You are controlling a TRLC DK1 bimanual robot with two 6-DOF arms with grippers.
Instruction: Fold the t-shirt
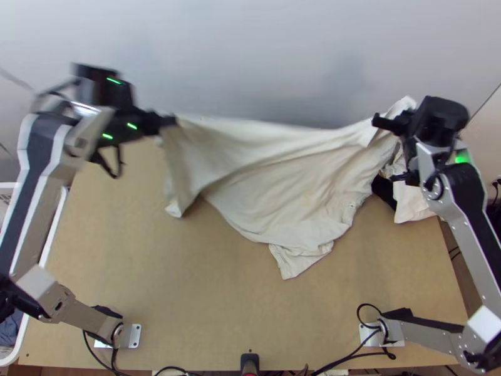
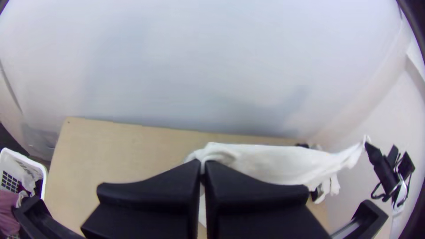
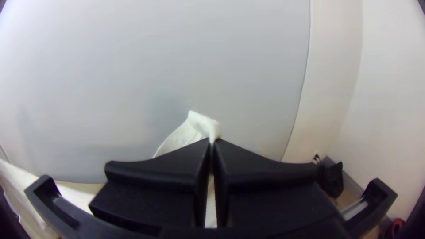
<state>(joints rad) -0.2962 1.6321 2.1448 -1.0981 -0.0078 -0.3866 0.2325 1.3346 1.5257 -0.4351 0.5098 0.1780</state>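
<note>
The cream, soft-cloth t-shirt (image 1: 294, 182) is stretching between our black, flat-fingered left end effector (image 1: 168, 121) and our black, flat-fingered right end effector (image 1: 376, 121). We are clamping a pinch of cloth in each, fingers drawn together. Neither of the 2 is being the nearer: each is sitting at its own end of the long upper edge, which is running crosswise over the light wooden table (image 1: 188, 282). The looser body is draping from that edge towards the table's near side, partly creased. We are judging that the coming move is turning on this: drawing the held-up edge wide and taut, beyond the slack, so the body is landing flat rather than bunching underneath. A white-and-black cloth bundle (image 1: 413, 203) is lying close by the right end, possibly risking a snag.
</note>
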